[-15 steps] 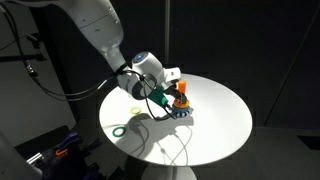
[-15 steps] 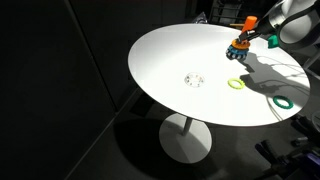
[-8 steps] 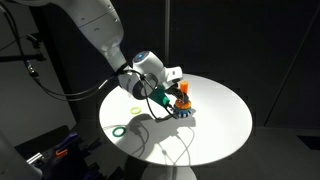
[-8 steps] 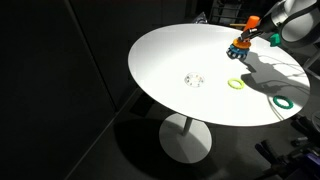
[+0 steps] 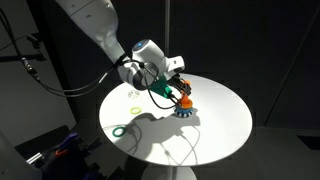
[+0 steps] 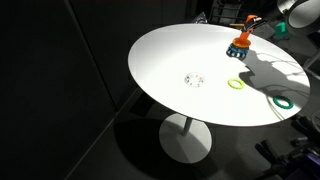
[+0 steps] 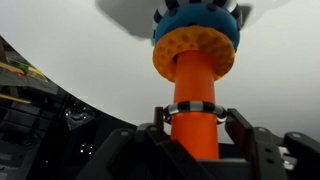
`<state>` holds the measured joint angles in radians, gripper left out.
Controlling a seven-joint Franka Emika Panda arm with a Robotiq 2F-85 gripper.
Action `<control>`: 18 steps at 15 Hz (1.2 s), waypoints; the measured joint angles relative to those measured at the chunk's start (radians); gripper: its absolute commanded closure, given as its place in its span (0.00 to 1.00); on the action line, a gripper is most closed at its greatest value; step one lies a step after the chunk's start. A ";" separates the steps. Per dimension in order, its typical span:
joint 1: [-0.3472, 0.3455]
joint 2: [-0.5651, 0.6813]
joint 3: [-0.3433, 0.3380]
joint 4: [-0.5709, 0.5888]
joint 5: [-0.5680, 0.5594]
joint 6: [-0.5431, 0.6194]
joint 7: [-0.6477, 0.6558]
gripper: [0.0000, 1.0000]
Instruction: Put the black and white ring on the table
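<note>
White and broad, the table (image 5: pixel 222 122) spreads beneath the gripper (image 7: pixel 198 118), and the orange peg toy (image 7: pixel 197 70) runs straight out ahead of it. Between the jaws, round the peg's shaft, sits the black and white ring (image 7: pixel 197 108), and they look clamped on it. I'd say it's mid-lift. Next, the ring must clear the peg's tip, then go down onto bare tabletop alongside.

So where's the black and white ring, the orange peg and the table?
black and white ring (image 7: pixel 197 107): wrist view, front of its band.
orange peg (image 7: pixel 197 88): wrist view, mid-shaft.
table (image 6: pixel 170 60): an exterior view, bare top.
</note>
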<state>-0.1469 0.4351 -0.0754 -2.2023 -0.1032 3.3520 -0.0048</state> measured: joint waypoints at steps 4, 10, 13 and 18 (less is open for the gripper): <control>0.043 -0.049 -0.040 -0.002 0.000 -0.032 -0.004 0.61; 0.157 -0.127 -0.144 -0.016 -0.002 -0.093 -0.004 0.61; 0.188 -0.172 -0.158 -0.030 -0.008 -0.136 -0.004 0.61; 0.169 -0.263 -0.070 -0.070 0.005 -0.254 -0.035 0.61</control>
<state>0.0223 0.1723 -0.1458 -2.2725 -0.0986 3.0985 -0.0394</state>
